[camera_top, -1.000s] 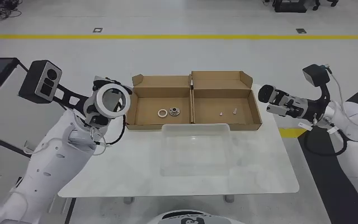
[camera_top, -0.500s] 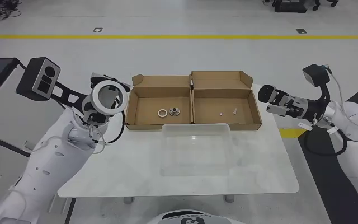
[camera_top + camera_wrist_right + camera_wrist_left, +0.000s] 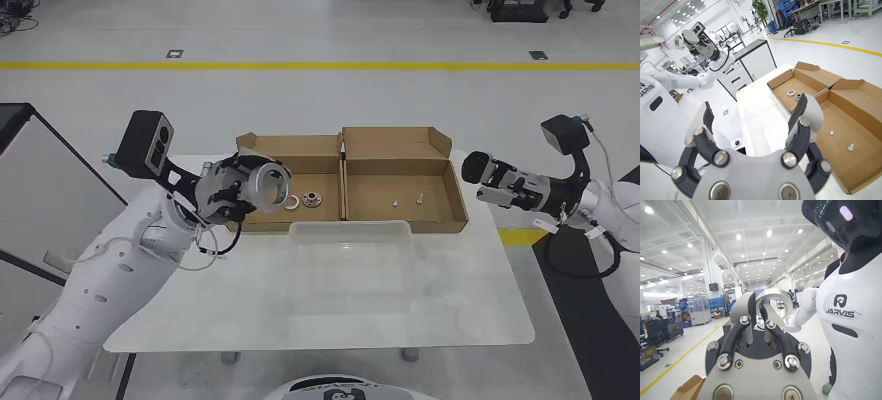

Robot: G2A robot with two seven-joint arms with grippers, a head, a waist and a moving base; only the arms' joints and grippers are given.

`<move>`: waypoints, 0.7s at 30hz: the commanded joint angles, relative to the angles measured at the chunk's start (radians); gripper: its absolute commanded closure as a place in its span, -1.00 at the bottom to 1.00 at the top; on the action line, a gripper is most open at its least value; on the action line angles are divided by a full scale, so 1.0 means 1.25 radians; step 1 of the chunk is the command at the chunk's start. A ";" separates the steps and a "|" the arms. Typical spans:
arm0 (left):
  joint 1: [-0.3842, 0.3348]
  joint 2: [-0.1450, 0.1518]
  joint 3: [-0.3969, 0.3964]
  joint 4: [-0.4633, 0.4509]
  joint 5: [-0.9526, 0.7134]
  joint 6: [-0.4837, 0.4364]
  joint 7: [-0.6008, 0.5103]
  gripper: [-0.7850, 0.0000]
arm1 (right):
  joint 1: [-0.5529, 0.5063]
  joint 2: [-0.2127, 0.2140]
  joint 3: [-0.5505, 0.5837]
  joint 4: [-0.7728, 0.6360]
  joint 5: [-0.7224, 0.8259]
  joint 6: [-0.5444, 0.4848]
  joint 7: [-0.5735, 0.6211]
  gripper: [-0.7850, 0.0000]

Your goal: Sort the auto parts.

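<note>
My left gripper (image 3: 246, 188) is shut on the rim of a large silver ring (image 3: 264, 176), held in the air above the left end of the left cardboard box (image 3: 285, 162). The left wrist view has the ring (image 3: 785, 306) pinched between the pads of that gripper (image 3: 758, 303). A small ring (image 3: 290, 201) and a flanged part (image 3: 312, 199) lie in that box. In the right cardboard box (image 3: 395, 160) lie a nut (image 3: 396, 201) and a bolt (image 3: 420, 197). My right gripper (image 3: 755, 111) is open and empty, hanging off the table's right side (image 3: 478, 180).
A clear plastic tray (image 3: 350, 265) sits on the white table (image 3: 200, 310) in front of the two boxes. A grey cabinet (image 3: 40, 190) stands left of the table. The box flaps stand up along the far side.
My left arm has swung the large ring rightward from over the table's left end to above the left box and turned it on edge. The right arm has not moved.
</note>
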 commanded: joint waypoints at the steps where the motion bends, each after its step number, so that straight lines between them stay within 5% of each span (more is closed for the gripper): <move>1: -0.022 -0.011 0.020 0.013 -0.009 0.022 -0.021 1.00 | 0.000 0.000 0.000 0.000 0.000 0.000 0.000 -1.00; 12: -0.151 -0.062 0.089 0.159 -0.053 0.139 -0.183 1.00 | 0.000 0.000 0.000 0.000 0.000 0.000 0.000 -1.00; 21: -0.139 -0.067 0.093 0.175 0.019 0.263 -0.386 1.00 | 0.000 0.000 0.000 0.000 0.000 0.000 0.000 -1.00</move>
